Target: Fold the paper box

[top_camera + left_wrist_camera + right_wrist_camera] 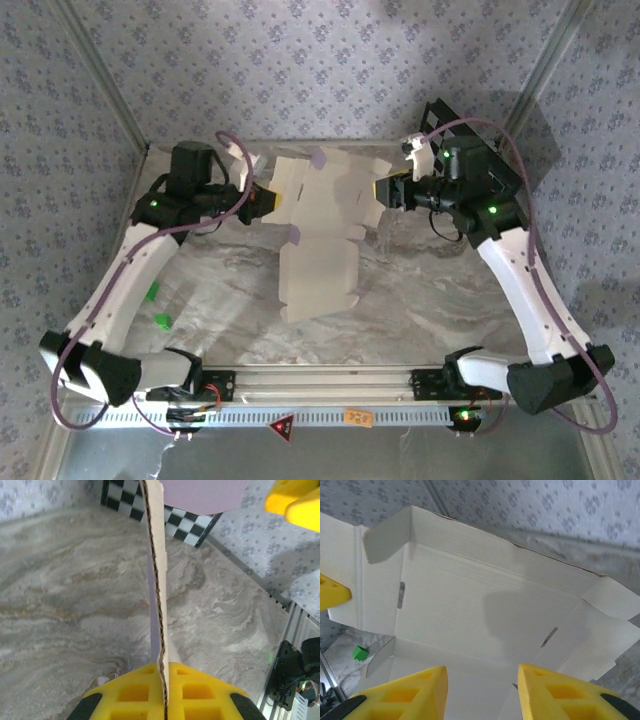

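**Paper Box Sheet Is Held Up by One Edge**

The paper box point(318, 215), a flat cut sheet of thin card that is cream-white on one side and pale lilac on the other, is found at the far middle of the marbled grey-brown table point(450, 290). It is not yet folded into a box. Its near part is hung above the table. Its far part is lifted up between the two arms.

The left edge of the sheet is pinched by the left gripper point(165, 675). Its chunky yellow fingers point(135, 692) are pressed tight together on the card. In the left wrist view the card is seen edge-on, rising straight up from those fingers. It is judged that the sheet is held this way so that it cannot slide or flop while a fold is made on the other side.

The right gripper point(482, 682) is placed just beside the right part of the sheet, facing the cream-white inside. Its yellow fingers point(415, 692) are set apart with a middling gap, and nothing is squeezed between them. Creases, small flaps and two thin slots can be seen on the card in front of it. It is judged that this gripper is free so that a flap can be pushed or grabbed next.

Care is called for, because thin card held by one edge can be bent in the wrong place.

A black-and-white checkerboard panel point(190, 525) is stood at the far side of the table. A small green block point(361, 653) is seen lying on the table, apart from the sheet.
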